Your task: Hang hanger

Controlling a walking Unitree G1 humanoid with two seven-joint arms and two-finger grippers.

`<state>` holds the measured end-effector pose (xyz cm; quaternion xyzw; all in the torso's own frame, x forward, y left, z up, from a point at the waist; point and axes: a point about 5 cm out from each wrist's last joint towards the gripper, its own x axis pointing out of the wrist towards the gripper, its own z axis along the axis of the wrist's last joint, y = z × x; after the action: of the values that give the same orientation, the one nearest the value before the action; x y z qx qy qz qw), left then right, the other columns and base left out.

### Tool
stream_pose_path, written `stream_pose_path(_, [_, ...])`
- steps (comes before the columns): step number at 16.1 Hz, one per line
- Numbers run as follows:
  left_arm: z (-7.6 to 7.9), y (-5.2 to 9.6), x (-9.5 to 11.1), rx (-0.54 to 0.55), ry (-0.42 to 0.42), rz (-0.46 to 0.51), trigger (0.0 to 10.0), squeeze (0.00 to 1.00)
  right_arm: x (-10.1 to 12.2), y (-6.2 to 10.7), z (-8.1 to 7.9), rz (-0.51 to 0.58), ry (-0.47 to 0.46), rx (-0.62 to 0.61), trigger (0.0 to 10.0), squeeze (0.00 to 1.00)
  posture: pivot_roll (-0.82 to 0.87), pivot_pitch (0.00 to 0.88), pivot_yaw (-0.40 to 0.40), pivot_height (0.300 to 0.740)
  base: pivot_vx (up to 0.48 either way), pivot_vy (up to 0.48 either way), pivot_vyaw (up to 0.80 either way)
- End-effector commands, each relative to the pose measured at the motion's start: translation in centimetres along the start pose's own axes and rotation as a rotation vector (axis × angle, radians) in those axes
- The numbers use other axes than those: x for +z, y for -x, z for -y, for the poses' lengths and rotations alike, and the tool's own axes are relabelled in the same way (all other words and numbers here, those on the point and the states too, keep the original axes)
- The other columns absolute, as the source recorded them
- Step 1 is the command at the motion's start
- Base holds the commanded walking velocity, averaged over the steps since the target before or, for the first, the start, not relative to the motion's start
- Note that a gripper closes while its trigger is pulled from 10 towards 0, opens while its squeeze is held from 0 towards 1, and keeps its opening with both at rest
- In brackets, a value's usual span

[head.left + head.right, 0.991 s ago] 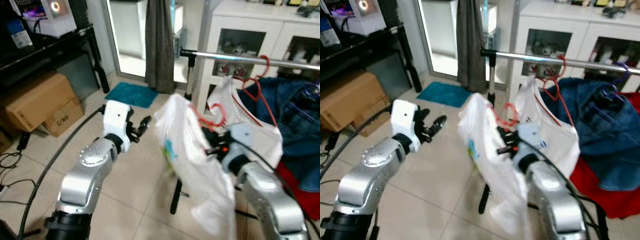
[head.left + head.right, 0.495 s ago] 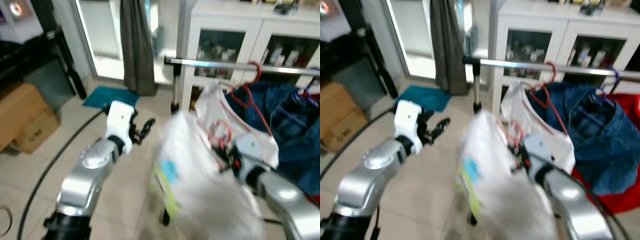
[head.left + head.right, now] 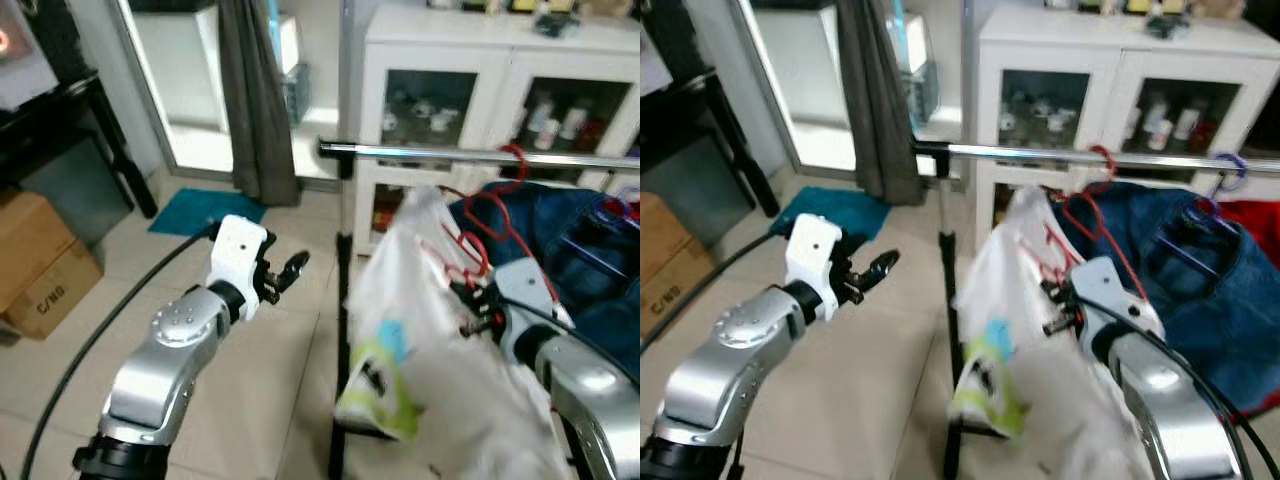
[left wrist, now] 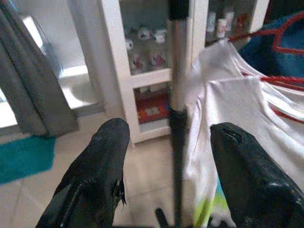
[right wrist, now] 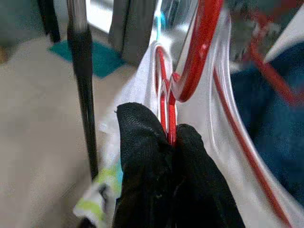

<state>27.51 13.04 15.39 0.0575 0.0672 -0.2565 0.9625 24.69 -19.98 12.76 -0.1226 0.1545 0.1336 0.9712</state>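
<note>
**Red hanger pinched in the right gripper, below the rail**

Nearest the robot, the right gripper [image 5: 171, 142] has its two black fingers [image 5: 142, 142] pressed together on the thin red wire of the red hanger [image 5: 194, 61] — the wire runs up between the fingertips and bends into a loop above them. A white shirt [image 3: 440, 330] with a green and blue print near its hem drapes from this hanger behind the right gripper and hangs down beside the rack's black upright post [image 3: 342, 300]. In the head views the gripper sits at chest height, below the silver rail [image 3: 480, 155], with the hanger's loop close under the rail but not clearly on it.

The left gripper [image 3: 283, 275] is held out over the tiled floor [image 3: 260, 400], to the left of the post, its fingers [image 4: 95, 166] spread apart and holding nothing. The left wrist view looks between them at the post and the white shirt beyond.

Farther along the rail, a second red hanger hook [image 3: 515, 155] rests over the bar, with a blue denim garment [image 3: 590, 250] hanging to the right of it. Behind the rack stands a white cabinet [image 3: 480, 50] with glass doors. To the left — a grey curtain [image 3: 250, 100], a teal mat [image 3: 205, 210] and a cardboard box [image 3: 40, 265].
</note>
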Motion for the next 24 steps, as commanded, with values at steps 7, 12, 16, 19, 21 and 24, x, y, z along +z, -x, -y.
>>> stream_pose_path(7, [0.6,0.8,-0.2,-0.109,-0.035,-0.016,10.0,0.00,2.9,-1.0,-0.2,0.170,-0.090,-0.085,10.0,0.00,-0.11,0.000,0.016,0.719,0.000,0.000,0.00])
stream_pose_path(12, [1.0,0.9,0.1,-0.197,-0.030,-0.025,10.0,0.00,4.0,-2.0,-0.2,0.198,-0.080,-0.064,10.0,0.00,-0.12,0.000,0.017,0.719,0.000,0.000,0.00])
stream_pose_path(16, [2.0,1.1,1.0,-0.328,-0.020,-0.025,10.0,0.00,5.4,-3.3,0.8,0.224,-0.115,-0.091,10.0,0.00,-0.12,0.000,0.023,0.719,0.000,0.000,0.00])
stream_pose_path(19, [2.1,0.9,1.2,-0.333,-0.022,-0.024,10.0,0.00,6.1,-4.3,1.4,0.227,-0.115,-0.095,10.0,0.00,-0.12,0.000,0.026,0.719,0.000,0.000,0.00])
stream_pose_path(21, [1.8,0.7,1.6,-0.330,-0.025,-0.019,10.0,0.00,7.0,-5.1,1.9,0.231,-0.122,-0.098,10.0,0.00,-0.12,0.000,0.027,0.719,0.000,0.000,0.00])
stream_pose_path(24, [1.6,0.6,1.9,-0.328,-0.028,-0.016,10.0,0.00,7.7,-5.7,1.7,0.250,-0.139,-0.093,10.0,0.00,-0.12,0.000,0.029,0.719,0.000,0.000,0.00])
